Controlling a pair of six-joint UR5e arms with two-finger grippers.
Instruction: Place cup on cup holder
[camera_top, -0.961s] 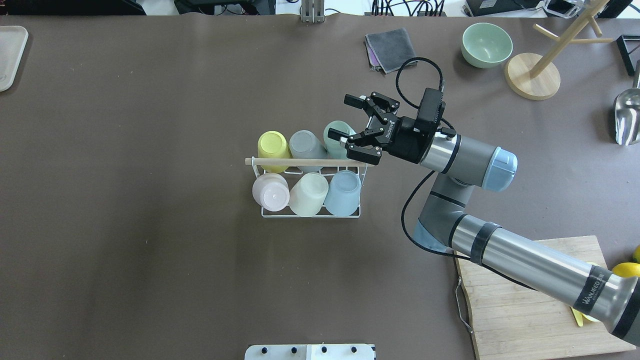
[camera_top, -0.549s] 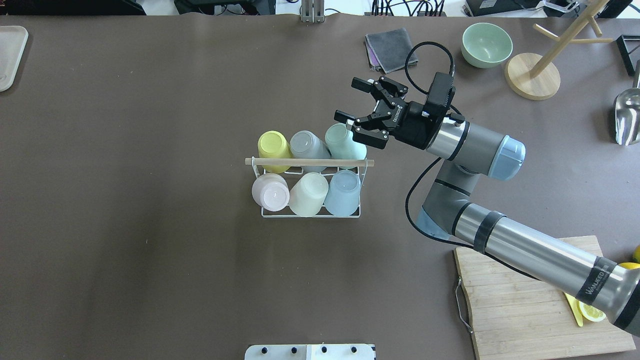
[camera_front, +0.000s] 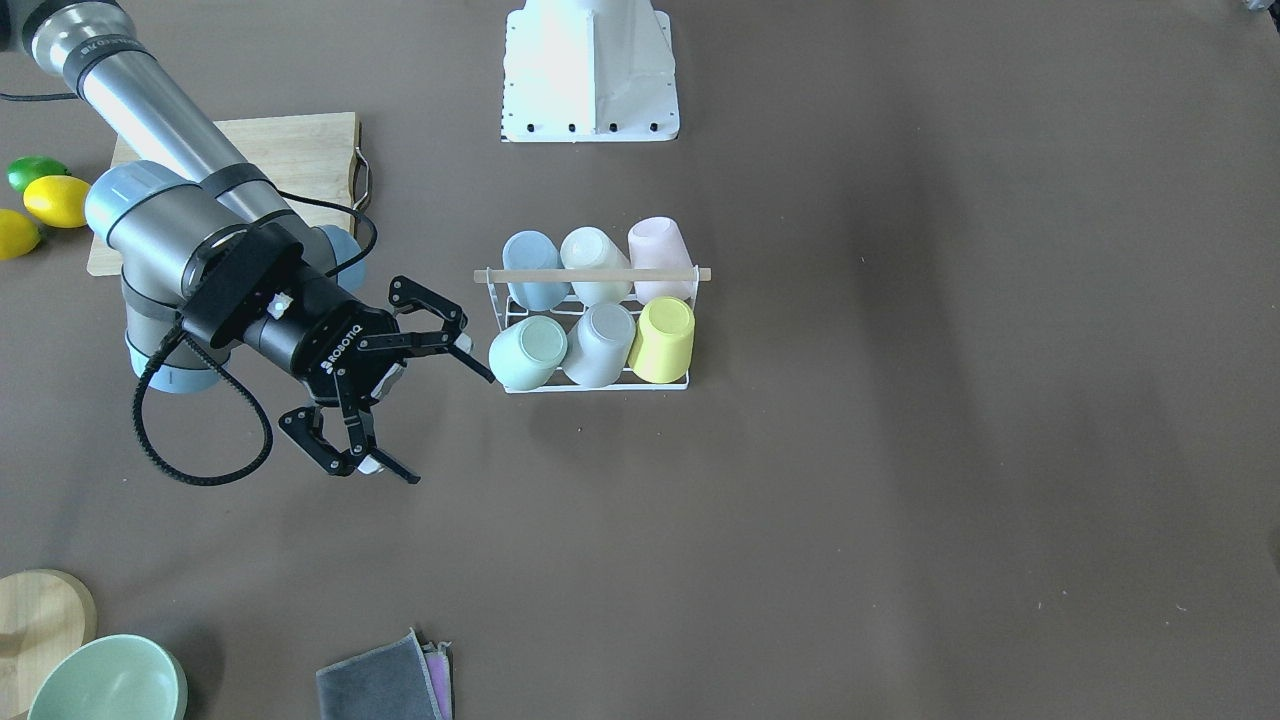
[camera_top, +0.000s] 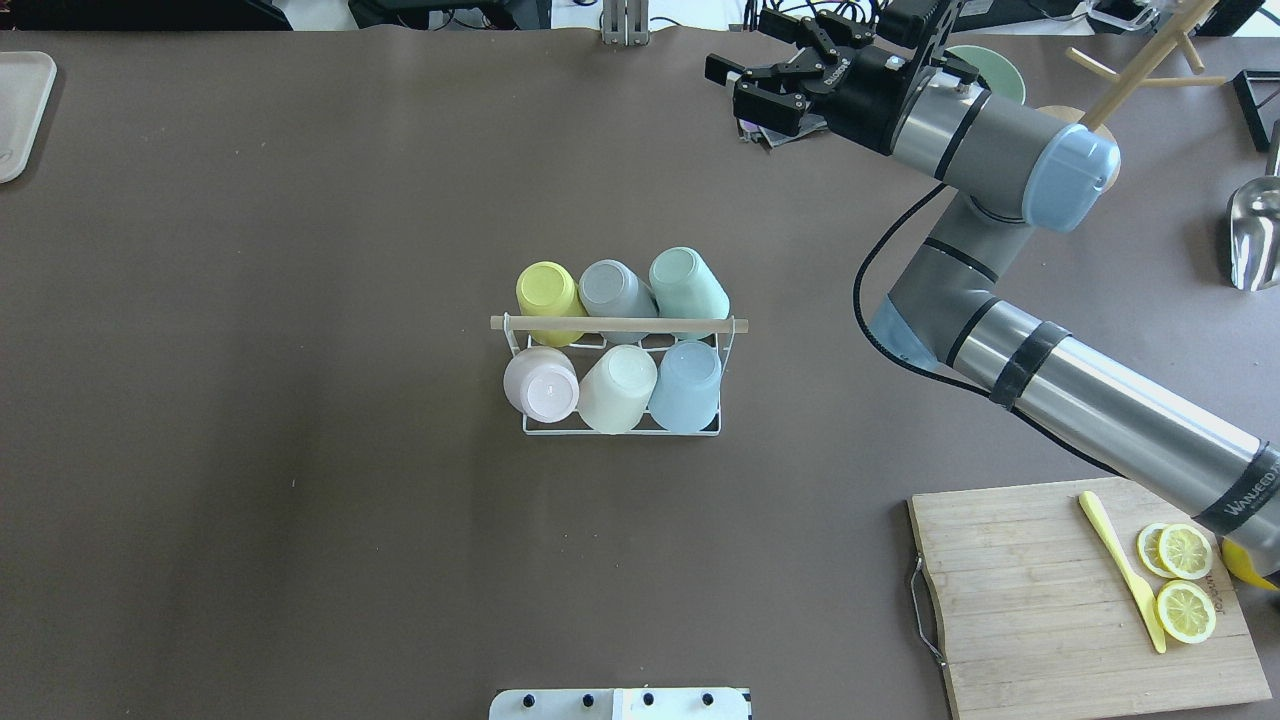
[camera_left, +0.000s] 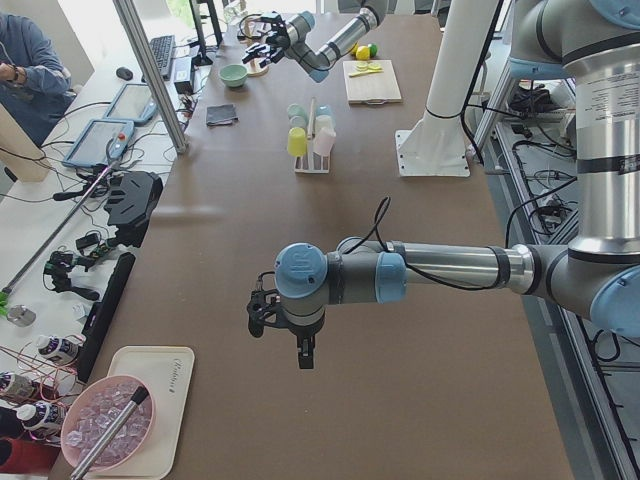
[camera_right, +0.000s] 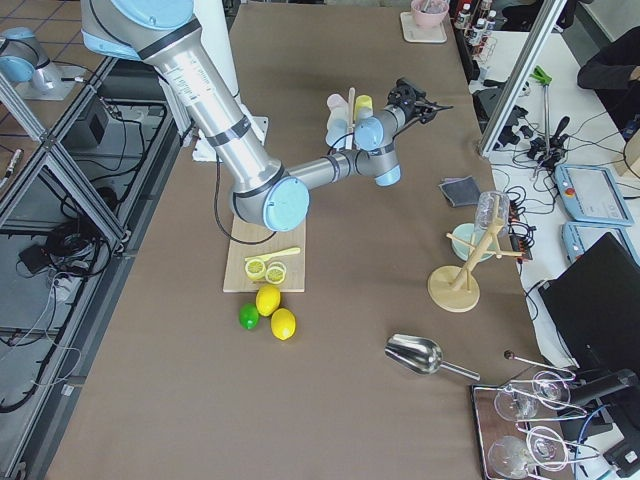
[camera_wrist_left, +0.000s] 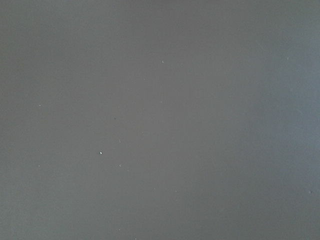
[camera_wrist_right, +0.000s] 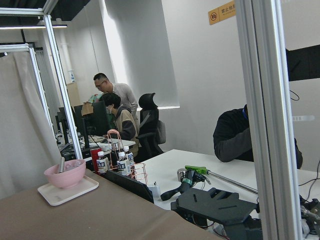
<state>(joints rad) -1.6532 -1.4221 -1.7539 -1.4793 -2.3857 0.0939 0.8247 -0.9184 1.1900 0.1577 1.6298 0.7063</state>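
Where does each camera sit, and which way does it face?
Front-facing: across the table, looking steeply down at the cup holder; open right end effector on its left.
Overhead: above and behind, looking down; right arm enters from the right.
Exterior left: table's end, looking along it; left arm near.
Exterior right: opposite end; right arm near.
Left wrist: faces bare table; no body shows.
Right wrist: faces people at desks; no body shows.
Shared: front-facing and overhead both show the cup holder.
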